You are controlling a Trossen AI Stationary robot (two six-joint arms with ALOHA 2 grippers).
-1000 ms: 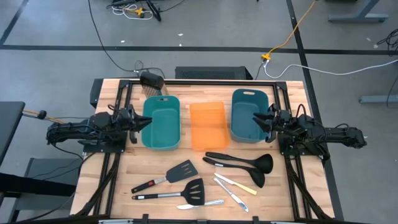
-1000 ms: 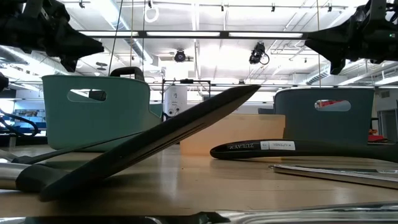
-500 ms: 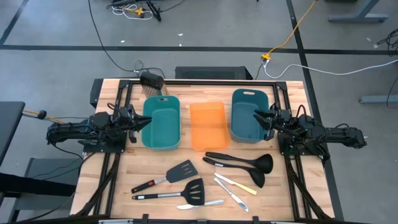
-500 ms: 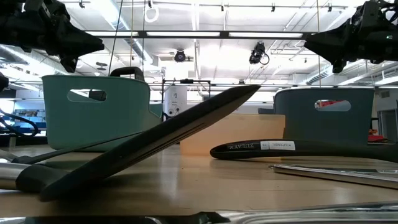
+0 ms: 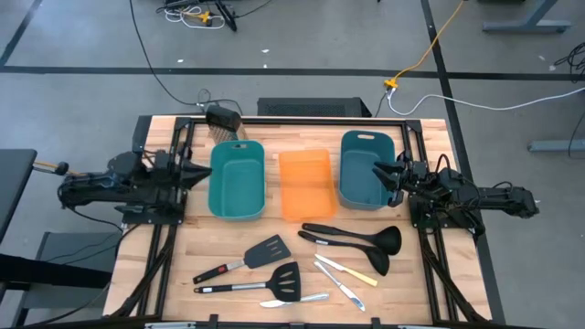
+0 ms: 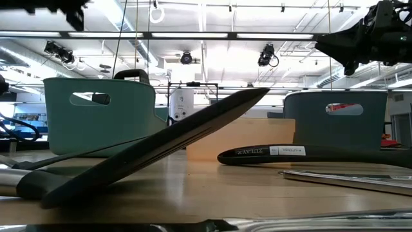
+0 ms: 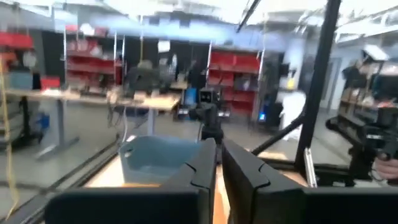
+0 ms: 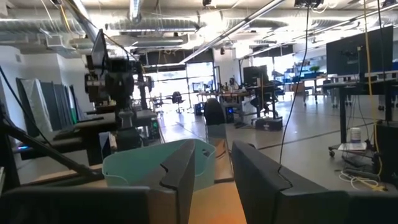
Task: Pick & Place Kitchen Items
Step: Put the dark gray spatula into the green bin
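Observation:
Seven utensils lie flat on the near half of the wooden table. There are two black slotted spatulas (image 5: 265,250) (image 5: 281,280) and two black ladles (image 5: 353,234) (image 5: 364,254). A yellow-handled knife (image 5: 353,271) and two silver knives (image 5: 342,286) (image 5: 294,300) lie beside them. My left gripper (image 5: 201,174) (image 7: 219,163) hangs shut and empty, above the table's left side beside the left teal bin. My right gripper (image 5: 377,174) (image 8: 214,165) is open and empty over the right teal bin's right side. It is also in the low view (image 6: 322,44).
Three bins stand in a row across the table's far half: a teal one (image 5: 238,180), an orange one (image 5: 305,185) and a teal one (image 5: 366,169). A dark brush-like object (image 5: 222,122) lies at the far left edge. Bare wood shows between the bins and the utensils.
My left gripper has risen beside the left teal bin, leaving the top of the low view. The utensils and bins have not moved.

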